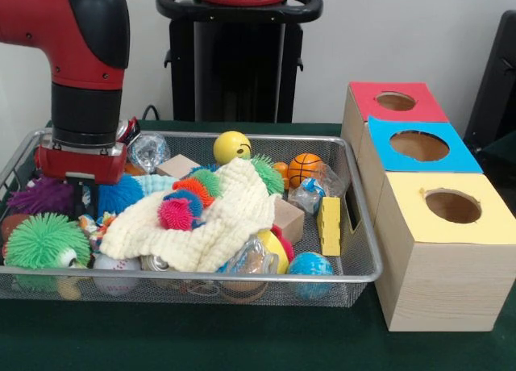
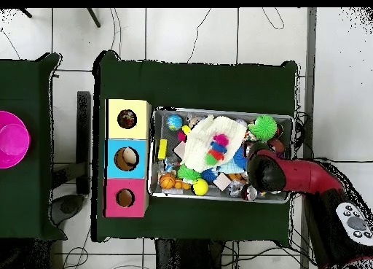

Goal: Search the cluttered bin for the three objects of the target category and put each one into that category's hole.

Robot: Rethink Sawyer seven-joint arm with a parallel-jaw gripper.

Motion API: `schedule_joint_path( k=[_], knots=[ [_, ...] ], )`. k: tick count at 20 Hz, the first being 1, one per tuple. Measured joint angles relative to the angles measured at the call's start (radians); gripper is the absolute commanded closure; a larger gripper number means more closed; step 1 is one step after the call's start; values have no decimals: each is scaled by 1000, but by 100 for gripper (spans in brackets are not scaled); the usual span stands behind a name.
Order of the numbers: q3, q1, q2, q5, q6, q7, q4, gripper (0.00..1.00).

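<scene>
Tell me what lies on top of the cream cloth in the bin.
On the cream cloth rest spiky balls: a pink one, with blue, orange and green ones behind it. Whatever lies beneath the cloth is covered.

I count three wooden boxes, each with one hole: red-topped (image 1: 395,103), blue-topped (image 1: 419,147), yellow-topped (image 1: 451,210). One wire bin (image 1: 355,266) and one cream cloth (image 1: 218,218). Spiky balls: at least two green (image 1: 44,240), one purple (image 1: 40,195).

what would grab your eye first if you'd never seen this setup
The wire bin crammed with bright toys, with a cream cloth heaped over its middle. The red arm reaches down into the bin's end farthest from the boxes. Beside the bin stands a row of wooden boxes with red, blue and yellow holed tops.
</scene>
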Motion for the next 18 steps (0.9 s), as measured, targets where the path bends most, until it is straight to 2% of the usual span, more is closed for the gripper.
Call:
schedule_joint_path(
  k=[18],
  knots=[
    [32,13,-5,0,0,0,0,100]
  ],
)
